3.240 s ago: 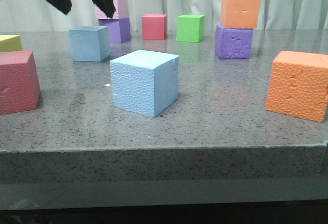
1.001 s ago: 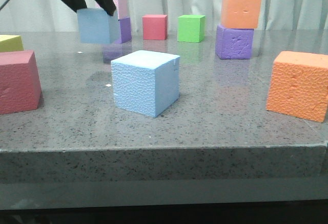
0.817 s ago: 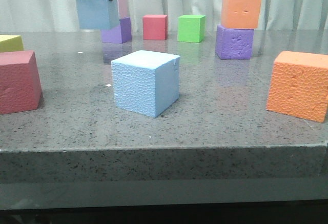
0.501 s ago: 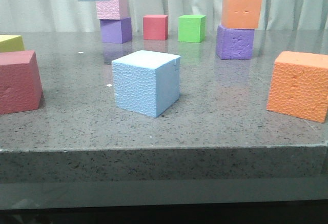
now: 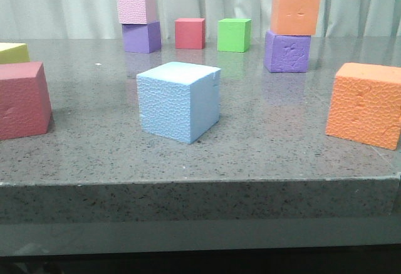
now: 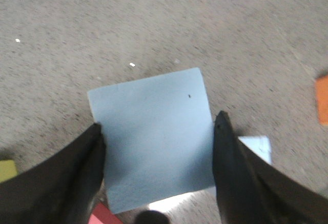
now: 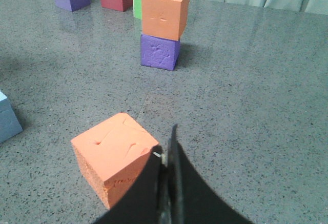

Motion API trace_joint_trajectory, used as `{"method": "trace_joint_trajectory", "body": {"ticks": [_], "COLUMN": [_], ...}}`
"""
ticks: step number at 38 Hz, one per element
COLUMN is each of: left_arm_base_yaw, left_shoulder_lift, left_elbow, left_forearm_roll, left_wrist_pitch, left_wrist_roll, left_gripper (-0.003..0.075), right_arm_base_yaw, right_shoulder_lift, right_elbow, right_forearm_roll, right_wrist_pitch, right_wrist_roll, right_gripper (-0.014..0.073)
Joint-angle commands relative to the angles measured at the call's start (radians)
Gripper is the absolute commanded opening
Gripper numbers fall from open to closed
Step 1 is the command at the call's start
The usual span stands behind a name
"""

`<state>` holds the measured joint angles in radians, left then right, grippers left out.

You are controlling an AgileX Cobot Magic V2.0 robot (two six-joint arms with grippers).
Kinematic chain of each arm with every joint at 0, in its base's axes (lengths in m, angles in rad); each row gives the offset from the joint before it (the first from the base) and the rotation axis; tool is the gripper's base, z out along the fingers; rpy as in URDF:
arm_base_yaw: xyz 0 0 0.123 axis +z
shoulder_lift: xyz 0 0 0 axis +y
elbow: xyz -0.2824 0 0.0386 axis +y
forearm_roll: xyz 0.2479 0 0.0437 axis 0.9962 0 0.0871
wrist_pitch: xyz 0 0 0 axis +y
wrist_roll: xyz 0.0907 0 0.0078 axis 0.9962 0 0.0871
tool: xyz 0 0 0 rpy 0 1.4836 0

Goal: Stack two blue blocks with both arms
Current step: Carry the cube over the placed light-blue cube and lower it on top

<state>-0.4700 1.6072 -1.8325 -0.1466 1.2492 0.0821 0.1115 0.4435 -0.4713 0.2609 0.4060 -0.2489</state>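
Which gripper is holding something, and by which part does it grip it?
The left gripper holds a blue block, its fingers pressed on two opposite side faces. The right gripper is shut and holds nothing.

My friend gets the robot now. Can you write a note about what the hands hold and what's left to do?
Left gripper: shut on the smooth blue block, held high above the table.
Right gripper: shut, empty, beside the big orange cube.
The pebbled blue block sits on the table near the front.
Done: one block picked up.
Left: bring it over the pebbled block, set it squarely on top, let go.
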Motion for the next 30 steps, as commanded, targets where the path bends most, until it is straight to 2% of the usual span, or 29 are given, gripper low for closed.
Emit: {"method": "trace_joint_trajectory", "body": {"ticks": [1, 8, 17, 30], "left_arm_base_yaw": [-0.040, -0.123, -0.224, -0.234], "left_shoulder_lift": [-0.101, -0.120, -0.118, -0.102], "left_elbow": [0.052, 0.140, 0.201, 0.272], "left_forearm_roll": [-0.021, -0.021, -0.021, -0.014], "left_wrist_pitch": [-0.079, -0.096, -0.205, -0.273], "left_wrist_roll": [0.002, 0.002, 0.002, 0.002], "left_gripper": [0.0353, 0.0353, 0.0356, 0.0357], "right_arm_base_yaw": [-0.005, -0.005, -0.005, -0.005], "right_shoulder_lift": [0.005, 0.005, 0.005, 0.005], "right_elbow": [-0.028, -0.028, -0.028, -0.028], "right_forearm_roll": [-0.003, -0.003, -0.003, -0.003], "right_wrist_pitch": [-0.077, -0.077, -0.077, -0.077], "right_wrist_roll": [-0.004, -0.004, -0.004, -0.004], "right_gripper": [-0.0070, -0.0070, -0.0070, -0.0070]}}
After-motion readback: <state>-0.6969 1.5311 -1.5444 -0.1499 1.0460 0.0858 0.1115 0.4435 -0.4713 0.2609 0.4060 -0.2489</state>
